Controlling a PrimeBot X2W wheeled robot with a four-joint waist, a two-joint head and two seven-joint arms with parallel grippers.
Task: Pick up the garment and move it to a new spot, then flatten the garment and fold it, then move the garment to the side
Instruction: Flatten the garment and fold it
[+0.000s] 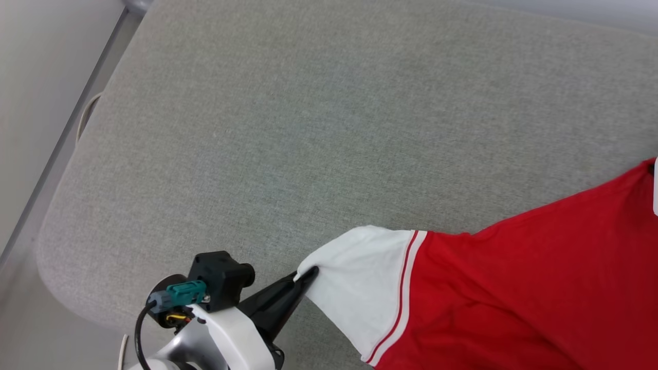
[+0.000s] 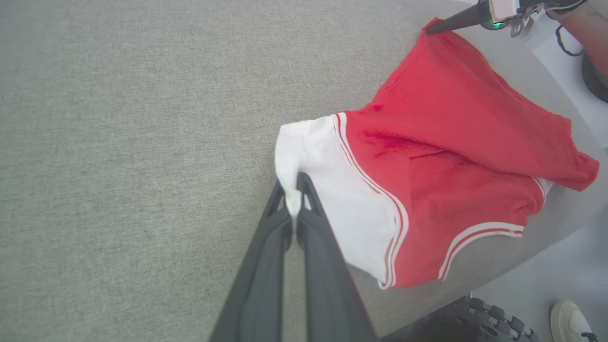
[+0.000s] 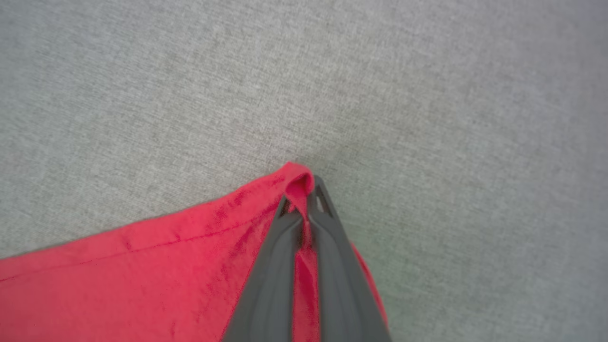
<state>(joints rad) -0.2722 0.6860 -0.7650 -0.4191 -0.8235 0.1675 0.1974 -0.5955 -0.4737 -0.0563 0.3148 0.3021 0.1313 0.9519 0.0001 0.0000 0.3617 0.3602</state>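
you see a soft red garment lying on a padded bench. it sits at the lower right of the head view. the bench is covered in coarse grey woven cloth and has rounded corners. the jersey fabric looks smooth, with shallow folds and a stitched hem. its white sleeve reaches toward the lower left, edged by thin red-and-white stripe trim. your left gripper has two long, dark, tapered jaws pressed together on the sleeve's cuff corner, pinching a small tuft of white cloth. your right gripper has its jaws closed on a red hem corner, which curls over the tips in a small roll.
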